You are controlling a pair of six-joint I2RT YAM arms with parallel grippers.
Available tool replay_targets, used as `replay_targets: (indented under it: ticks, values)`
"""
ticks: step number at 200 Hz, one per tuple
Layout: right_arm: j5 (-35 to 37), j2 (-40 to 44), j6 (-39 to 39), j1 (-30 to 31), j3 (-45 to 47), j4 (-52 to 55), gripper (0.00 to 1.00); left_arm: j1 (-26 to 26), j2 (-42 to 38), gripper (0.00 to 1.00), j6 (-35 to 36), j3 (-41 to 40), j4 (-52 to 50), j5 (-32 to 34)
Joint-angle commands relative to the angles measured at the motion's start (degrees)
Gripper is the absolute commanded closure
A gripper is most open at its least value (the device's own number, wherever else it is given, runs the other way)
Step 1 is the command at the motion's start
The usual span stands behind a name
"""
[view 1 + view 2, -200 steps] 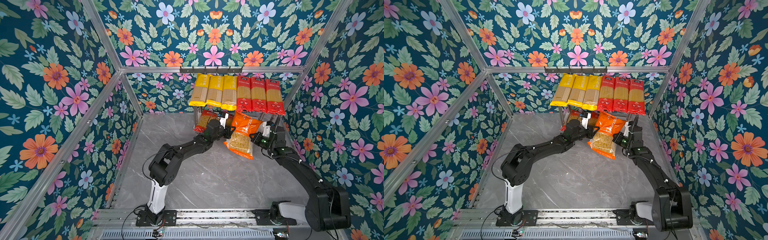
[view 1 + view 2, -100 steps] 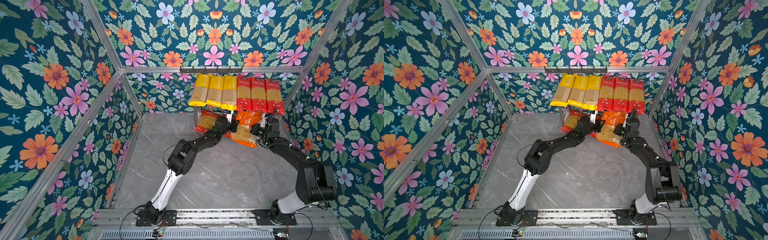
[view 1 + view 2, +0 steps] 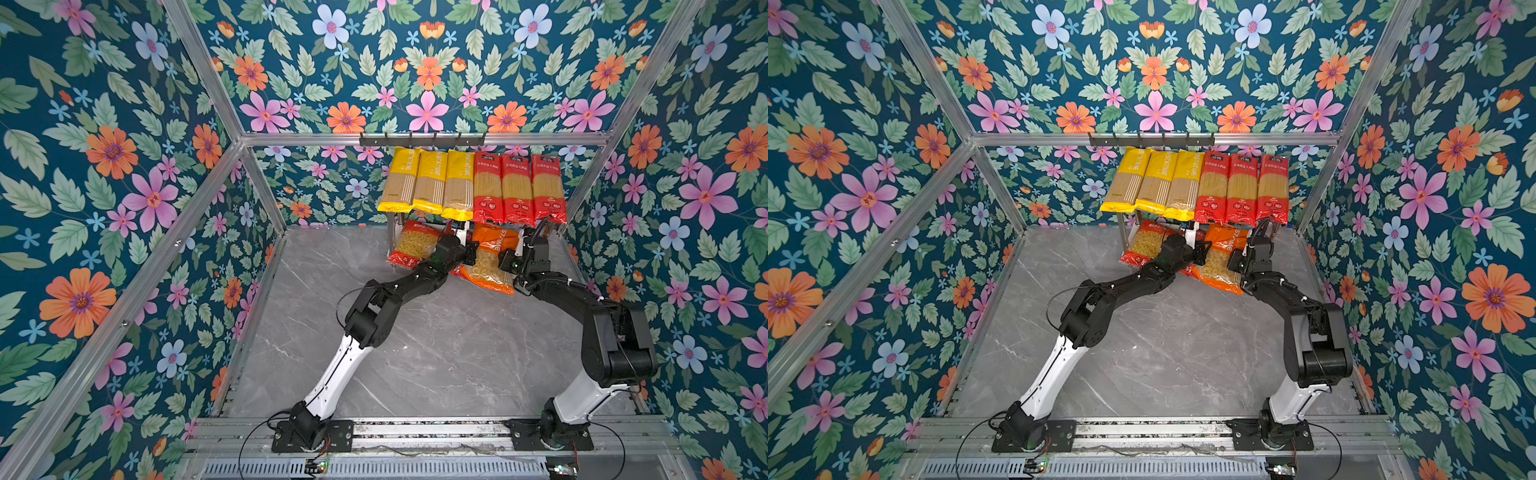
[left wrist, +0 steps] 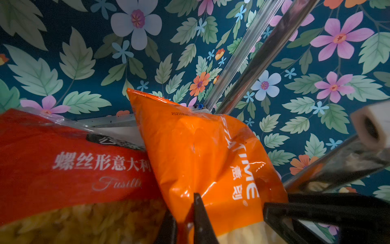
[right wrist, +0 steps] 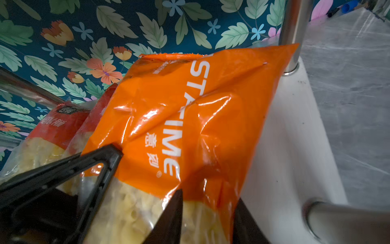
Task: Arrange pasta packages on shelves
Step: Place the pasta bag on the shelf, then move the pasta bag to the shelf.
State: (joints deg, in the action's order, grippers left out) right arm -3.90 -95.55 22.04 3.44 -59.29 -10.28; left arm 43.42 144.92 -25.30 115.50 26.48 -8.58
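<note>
Lengthwise, orange bag (image 3: 492, 266) points rearward; left end effector (image 4: 183, 204) pinching, right end effector (image 5: 146, 172) parted

Grey marble table (image 3: 415, 353); floral wallpaper (image 3: 104, 166) walled three sides. Black hook rail (image 3: 422, 140) sat on an aluminium crossbar (image 3: 291, 139) above the far edge.
</note>
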Motion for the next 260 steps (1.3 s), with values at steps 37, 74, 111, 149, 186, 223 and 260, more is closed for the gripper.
replay_targets:
  ticks: [37,74,111,149,186,223,260]
  values:
    - [-1.1,7.0,5.1,0.1,4.2,4.3,0.45,0.3,1.5,1.0,-1.2,1.5,0.8,7.1]
    - [-2.7,11.9,8.3,0.2,8.7,7.1,0.43,1.1,3.9,1.0,-2.4,5.9,-0.4,8.6]
    - [-5.2,16.7,11.3,2.0,14.6,8.6,0.45,2.7,6.9,1.0,-1.8,11.3,-2.6,8.8]
    - [-6.0,16.3,14.0,5.0,16.4,6.9,0.46,2.8,6.4,0.99,-0.7,10.8,-3.7,7.9]
    - [-6.0,10.7,13.8,4.8,12.8,5.3,0.48,2.7,1.9,0.87,1.8,5.2,-3.0,7.3]
    - [-4.1,6.9,11.9,2.2,7.8,7.0,0.49,1.8,-4.8,0.7,4.4,-2.7,-2.8,6.6]
    - [-1.1,5.5,9.1,0.1,4.1,11.4,0.49,0.5,-11.7,0.64,5.2,-13.2,0.1,5.3]
